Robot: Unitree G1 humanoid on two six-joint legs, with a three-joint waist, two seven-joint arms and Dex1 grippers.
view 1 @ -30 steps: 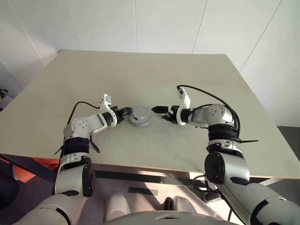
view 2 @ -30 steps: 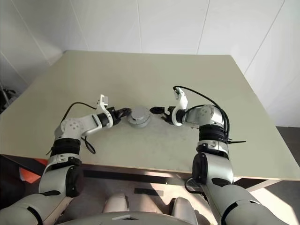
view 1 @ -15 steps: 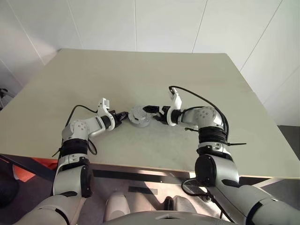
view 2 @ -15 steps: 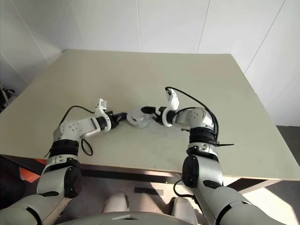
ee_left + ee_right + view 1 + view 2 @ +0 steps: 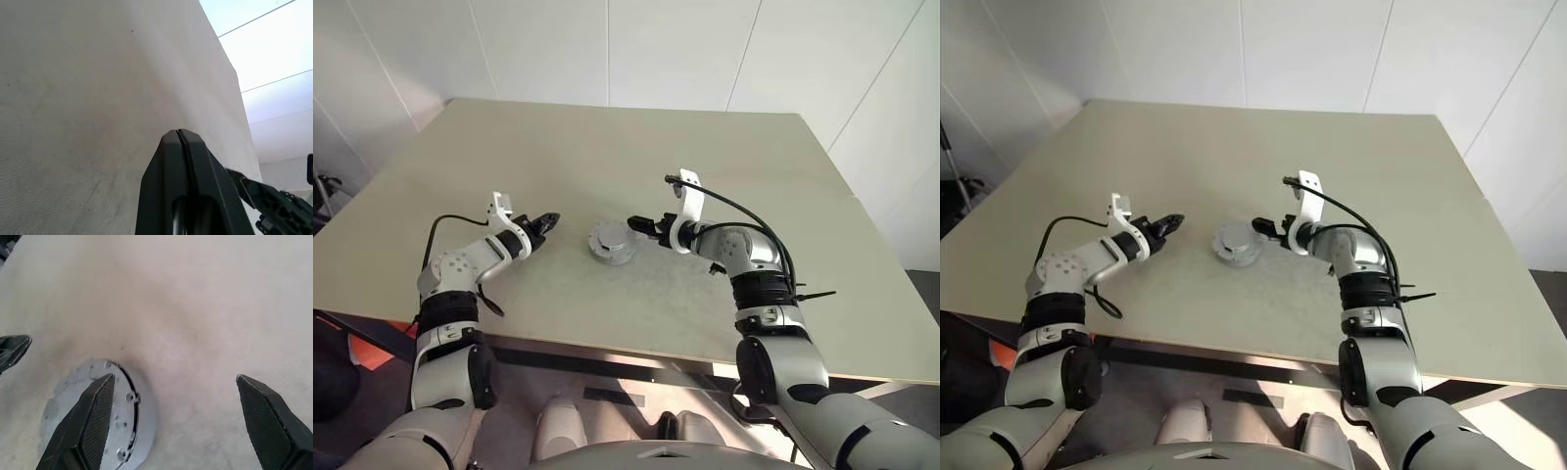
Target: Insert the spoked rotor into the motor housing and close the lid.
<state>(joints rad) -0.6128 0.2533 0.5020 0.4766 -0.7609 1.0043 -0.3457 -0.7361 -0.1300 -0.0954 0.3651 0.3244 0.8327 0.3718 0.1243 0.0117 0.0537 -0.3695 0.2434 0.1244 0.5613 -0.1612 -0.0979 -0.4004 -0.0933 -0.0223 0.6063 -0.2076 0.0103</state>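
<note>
1. My right gripper point(image 5: 639, 225) is spread wide and empty, just beside the motor housing point(image 5: 610, 242) on its right, tips aimed at it, not touching.
2. My left gripper point(image 5: 546, 221) is clenched on nothing, well off the housing to its left.
3. The housing sits on the table point(image 5: 636, 147) between my two grippers. The lid point(image 5: 93, 396) looks seated on top, silver with screw heads round its rim. I cannot see the spoked rotor, so I judge it is inside.
4. Step, as I judge it: lid on, hands clear. What's left is checking it sits flush, maybe a press down.
5. A press calls for the right gripper to come over the lid from above, not push sideways, or the housing slides.
6. Room: bare tabletop all round the housing, near edge well in front of it, far edge and side edges well apart.
</note>
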